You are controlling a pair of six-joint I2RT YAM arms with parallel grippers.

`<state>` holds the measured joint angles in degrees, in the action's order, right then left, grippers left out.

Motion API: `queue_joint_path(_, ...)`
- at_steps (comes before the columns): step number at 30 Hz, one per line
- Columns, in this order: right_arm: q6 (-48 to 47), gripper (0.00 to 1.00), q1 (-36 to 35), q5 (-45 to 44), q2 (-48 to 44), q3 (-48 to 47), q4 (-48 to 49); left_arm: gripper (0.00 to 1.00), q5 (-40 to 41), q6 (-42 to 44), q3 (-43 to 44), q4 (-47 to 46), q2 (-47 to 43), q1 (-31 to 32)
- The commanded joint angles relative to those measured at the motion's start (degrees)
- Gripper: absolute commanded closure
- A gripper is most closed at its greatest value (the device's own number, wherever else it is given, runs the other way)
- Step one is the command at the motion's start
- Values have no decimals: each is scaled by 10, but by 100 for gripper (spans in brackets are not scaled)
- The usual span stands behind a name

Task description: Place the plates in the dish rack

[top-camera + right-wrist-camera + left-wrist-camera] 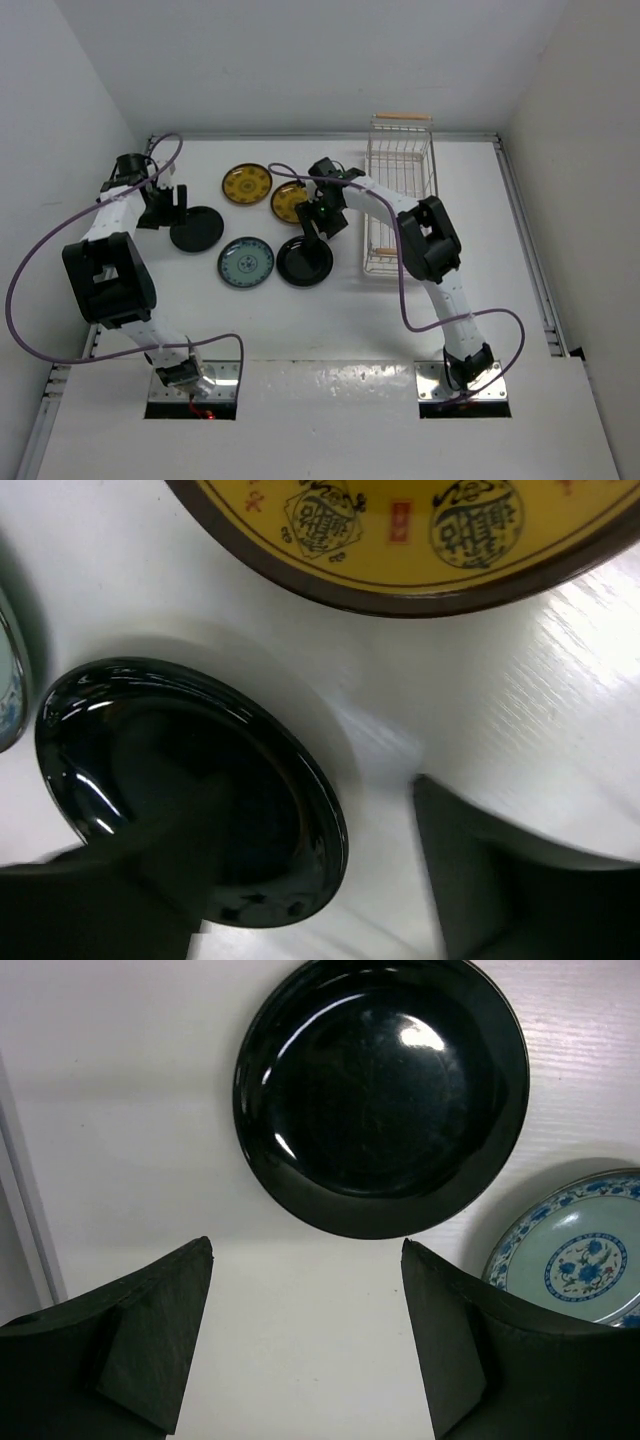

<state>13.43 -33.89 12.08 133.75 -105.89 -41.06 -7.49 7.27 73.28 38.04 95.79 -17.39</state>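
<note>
Overhead view, 12 o'clock at the table's far edge: the left arm (108, 272) folds from its base at 7 o'clock out toward the left wall, carrying the left gripper (165, 208) nose-down at 10 o'clock, just beside the left black plate (198, 230). The right arm (432, 242) bends from 5 o'clock and crosses above the dish rack (400, 190), which stands at 1 o'clock. Its right gripper (325, 215) is lowered between the right yellow plate (288, 200) and the right black plate (305, 262). The left yellow plate (246, 183) lies at 11 o'clock and the teal plate (246, 262) near centre. All five plates lie flat on the table (330, 330), outside the rack, with bare surface toward 6 o'clock. The left wrist view adds that the left jaws stand wide apart over bare table, with the black plate ahead of the tips, the teal rim at 3 o'clock and the table's side rail at 9 o'clock. The blurred right wrist view shows the right jaws spread astride the black plate's rim, one finger (130, 900) over the bowl and the other outside; contact cannot be told
</note>
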Motion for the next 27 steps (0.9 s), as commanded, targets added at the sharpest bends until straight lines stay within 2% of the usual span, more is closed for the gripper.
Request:
queue_joint_path(1,-17,35,3,23,-3,21,4,20,-4,-14,28,-10,-6,-11)
queue_joint_path(3,-18,47,3,45,-2,29,0,20,3,-2,22,-16,-13,-11)
queue_joint_path(4,-19,58,3,64,-9,57,4,20,3,-2,22,-16,-13,-11)
queue_joint_path(6,-14,67,2,91,-26,81,31,20,3,-2,36,-16,-4,-11)
queue_joint_path(7,-14,71,3,95,-43,108,49,20,3,-2,36,-16,1,-11)
queue_joint_path(8,-12,82,3,97,-49,130,54,20,9,-2,44,-16,6,-11)
queue_joint_path(9,-11,88,3,99,-66,147,61,20,9,-2,44,-10,6,-11)
queue_joint_path(11,-11,100,4,95,-69,154,70,20,14,-2,50,-10,6,-11)
queue_joint_path(14,-10,100,13,86,-87,127,64,21,14,3,57,-10,6,-11)
queue_joint_path(20,-2,100,30,34,-204,79,101,22,14,8,118,-10,31,8)
queue_joint_path(23,11,100,30,-57,-281,95,170,22,14,8,155,-10,47,24)
queue_joint_path(24,19,100,30,-135,-298,130,191,22,8,8,165,-10,55,24)
queue_joint_path(25,20,100,27,-160,-352,146,207,23,8,3,174,-10,55,29)
queue_joint_path(27,20,100,28,-237,-397,189,272,23,-4,-2,201,-10,74,29)
